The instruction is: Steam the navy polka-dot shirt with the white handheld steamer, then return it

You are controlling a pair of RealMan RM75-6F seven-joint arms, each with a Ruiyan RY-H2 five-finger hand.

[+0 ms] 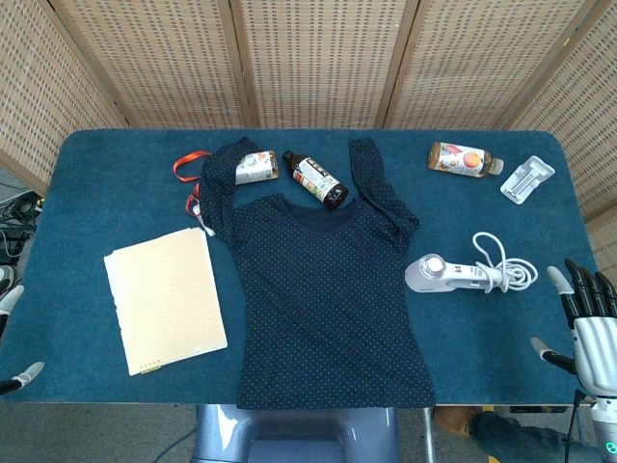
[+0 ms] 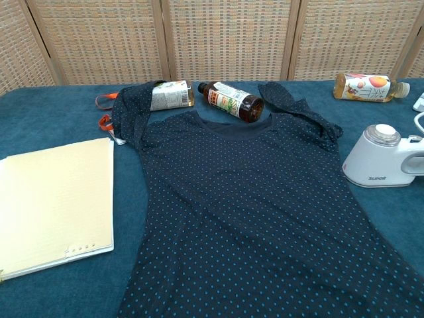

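left hand (image 1: 12,333) cut off at worktop's (image 1: 96,174) left front edge, finger state unclear, right hand (image 1: 586,323) at right front corner, fingers apart and empty, navy polka-dot shirt (image 1: 323,299) flat mid-worktop, sleeve half hiding a bottle (image 1: 253,168), white handheld steamer (image 1: 445,274) toward right edge, cord (image 1: 506,260) coiled, cream folder (image 1: 164,297) near left front

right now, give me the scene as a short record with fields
shirt: navy polka-dot shirt flat at table centre
steamer: white handheld steamer lying right of the shirt, cord coiled beside it, untouched
right hand: right hand at the table's right edge, fingers apart, empty
left hand: left hand only fingertips visible at left edge
clutter: cream folder left of the shirt; dark bottle by the collar
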